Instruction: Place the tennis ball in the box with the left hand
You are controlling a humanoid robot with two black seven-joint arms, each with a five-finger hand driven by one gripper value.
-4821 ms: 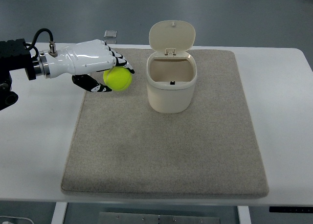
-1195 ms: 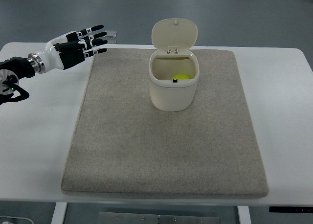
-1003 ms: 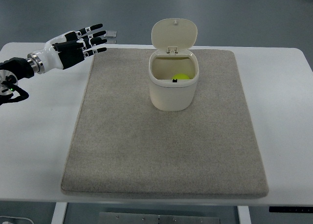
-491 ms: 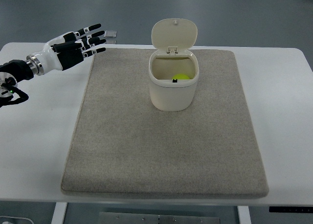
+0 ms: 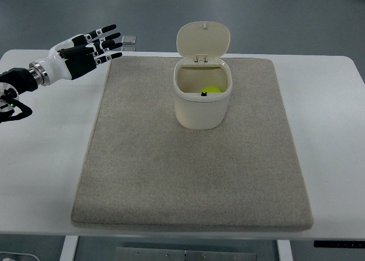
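A yellow-green tennis ball (image 5: 212,90) lies inside the cream box (image 5: 201,111), whose hinged lid (image 5: 203,40) stands open at the back. The box stands on a grey mat (image 5: 188,175). My left hand (image 5: 103,44) is white with black fingers. It hovers at the far left corner of the mat, well left of the box, fingers spread and empty. The right arm is out of view.
The mat lies on a white table (image 5: 333,130). A small clear square object (image 5: 128,41) lies beyond the table's back edge, just behind my left hand's fingertips. The table's front edge runs close below the mat.
4.8 s ago my left hand held the ball beside the box. The ball now lies in the box. Over the last second the open hand drew slightly further left and back.
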